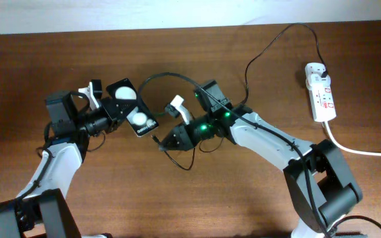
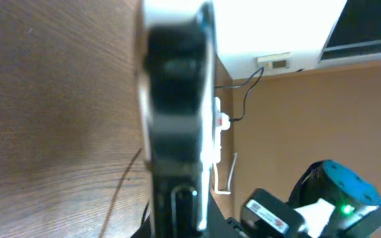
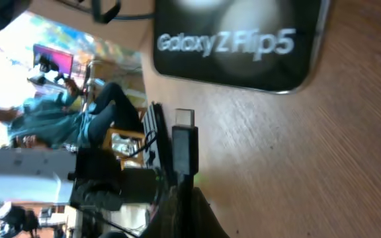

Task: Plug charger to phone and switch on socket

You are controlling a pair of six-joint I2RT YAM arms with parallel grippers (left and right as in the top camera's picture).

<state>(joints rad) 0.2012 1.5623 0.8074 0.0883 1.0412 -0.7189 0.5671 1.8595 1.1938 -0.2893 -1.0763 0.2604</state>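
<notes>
Facing phone (image 1: 132, 109), charger (image 3: 185, 149) in right gripper (image 1: 167, 140)

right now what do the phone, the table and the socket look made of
phone: glossy, glass-like black face, judging by the two round white reflections on it.
table: wood or wood-look laminate, matte brown, with visible grain lines.
socket: probably white plastic, a smooth moulded body with red marks.

Brown wooden table (image 1: 177, 205), person in teal (image 3: 48, 119)

counter (image 1: 151, 198): you see brown wood, grainy
phone (image 1: 132, 109): shiny black glass
socket (image 1: 321, 92): smooth white plastic
charger (image 3: 184, 149): dull black, shiny metal tip
</notes>
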